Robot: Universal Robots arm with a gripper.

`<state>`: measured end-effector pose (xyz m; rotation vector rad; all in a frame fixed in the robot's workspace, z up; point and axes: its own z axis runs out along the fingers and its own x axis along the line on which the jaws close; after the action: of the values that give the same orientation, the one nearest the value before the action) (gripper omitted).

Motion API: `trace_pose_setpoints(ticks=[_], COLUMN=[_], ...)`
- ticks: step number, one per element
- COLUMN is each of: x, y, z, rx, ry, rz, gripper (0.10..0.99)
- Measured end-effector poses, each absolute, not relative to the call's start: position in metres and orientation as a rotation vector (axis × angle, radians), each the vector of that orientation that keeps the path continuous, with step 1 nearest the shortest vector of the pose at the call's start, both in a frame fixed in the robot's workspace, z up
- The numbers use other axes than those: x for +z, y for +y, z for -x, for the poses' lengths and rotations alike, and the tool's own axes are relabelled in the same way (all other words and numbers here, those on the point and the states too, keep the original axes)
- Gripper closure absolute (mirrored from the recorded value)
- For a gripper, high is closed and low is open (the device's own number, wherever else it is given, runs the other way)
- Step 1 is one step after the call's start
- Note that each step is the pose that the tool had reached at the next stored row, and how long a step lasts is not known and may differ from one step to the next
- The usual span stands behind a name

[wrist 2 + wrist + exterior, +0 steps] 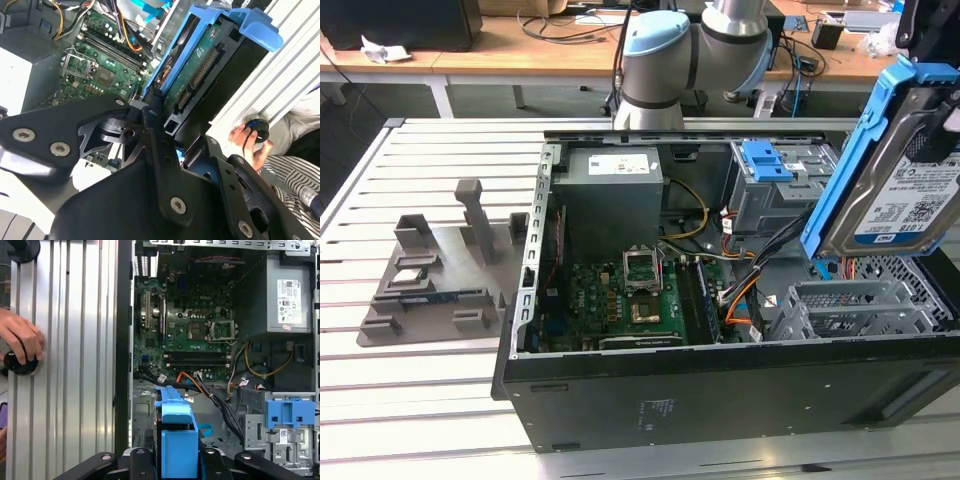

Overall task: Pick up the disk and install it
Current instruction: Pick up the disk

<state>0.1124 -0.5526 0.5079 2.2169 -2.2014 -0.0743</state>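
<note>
A slatted metal bench carries an open computer case lying on its side. Behind the case, in the exterior view, stands the arm, pale blue and silver at the joints. Inside the case a grey power supply with a white label sits at the far end, and the green motherboard lies just in front of it. On the bench, at the exterior view's left and apart from the case, is a grey fixture with upright posts.

The disk is off the bench, held tilted on edge in the air over the end of the case at the exterior view's right, its white-and-blue label facing that camera and its blue carrier around it. The tool is clenched on the disk, one black finger on each side of the carrier in the first wrist view.

A blue latch sits on the drive cage, below and beside the held disk. A person's hand rests on a black knob on the bench, beside the case.
</note>
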Motion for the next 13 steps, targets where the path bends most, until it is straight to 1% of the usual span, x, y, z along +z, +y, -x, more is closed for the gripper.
trace_pose_setpoints(ticks=[13], x=[0.476], y=[-0.551], z=[-0.124], rx=[-0.071], ry=[-2.223], rz=[-2.192], gripper=[0.722])
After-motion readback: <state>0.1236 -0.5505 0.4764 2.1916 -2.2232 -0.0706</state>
